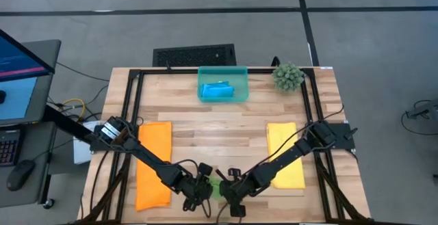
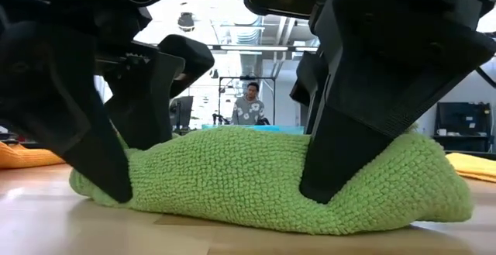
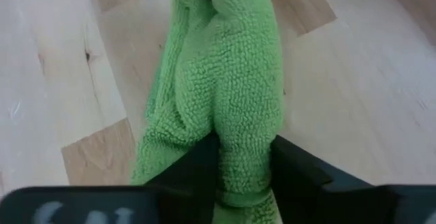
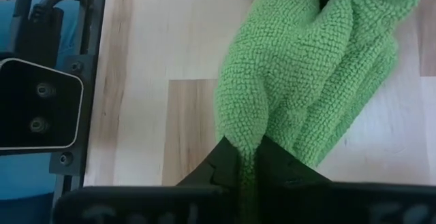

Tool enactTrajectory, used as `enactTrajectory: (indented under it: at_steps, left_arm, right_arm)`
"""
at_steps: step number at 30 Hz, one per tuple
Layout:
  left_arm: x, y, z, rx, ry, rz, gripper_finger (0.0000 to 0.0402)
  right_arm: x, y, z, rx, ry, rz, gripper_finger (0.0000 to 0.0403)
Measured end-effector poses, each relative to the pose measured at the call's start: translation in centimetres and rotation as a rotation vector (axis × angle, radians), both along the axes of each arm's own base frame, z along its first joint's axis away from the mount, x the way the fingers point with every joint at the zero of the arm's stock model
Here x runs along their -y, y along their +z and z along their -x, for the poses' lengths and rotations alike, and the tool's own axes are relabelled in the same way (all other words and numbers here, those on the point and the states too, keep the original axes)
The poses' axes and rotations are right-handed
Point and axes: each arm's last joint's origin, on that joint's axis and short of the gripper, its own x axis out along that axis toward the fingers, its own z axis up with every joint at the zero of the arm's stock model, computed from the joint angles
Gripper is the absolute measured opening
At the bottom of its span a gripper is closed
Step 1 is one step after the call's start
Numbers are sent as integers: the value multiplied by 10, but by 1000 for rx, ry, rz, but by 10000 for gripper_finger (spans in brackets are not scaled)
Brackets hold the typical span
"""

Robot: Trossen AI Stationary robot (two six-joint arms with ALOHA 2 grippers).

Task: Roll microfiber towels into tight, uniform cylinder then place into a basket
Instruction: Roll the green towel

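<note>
Your left gripper (image 3: 242, 173) and right gripper (image 4: 246, 173) meet at the near edge of the wooden worktop (image 1: 219, 126), each pinched shut on an end of the soft green microfiber towel (image 2: 263, 181) lying rolled between them. A flat orange towel (image 1: 153, 165) lies left, a flat yellow towel (image 1: 285, 153) right. The translucent teal plastic basket (image 1: 223, 71) at the far edge holds a bright blue towel (image 1: 219, 90).

A lumpy, rolled green microfiber towel (image 2: 263, 181) lies on the pale wooden table (image 2: 62, 224), with dark gripper fingers (image 2: 349, 150) pressing into it near each end.
</note>
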Motion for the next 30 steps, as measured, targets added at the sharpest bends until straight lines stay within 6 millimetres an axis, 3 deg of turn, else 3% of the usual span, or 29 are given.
enactTrajectory:
  at_steps: [8, 14, 21, 30]
  left_arm:
    - [0, -1, -1, -12, 76, 69, 14]
    - [-6, -1, -6, -117, 162, 259, 25]
    - [-16, -1, -12, -225, 268, 427, 20]
    - [-24, 0, -17, -306, 330, 531, 22]
  right_arm:
    - [1, 1, -2, -5, 13, -35, 118]
    - [1, 1, -2, -4, 16, -38, 161]
    - [2, 8, 2, 8, 49, 17, 143]
    - [-4, 45, 34, 40, 37, 213, 105]
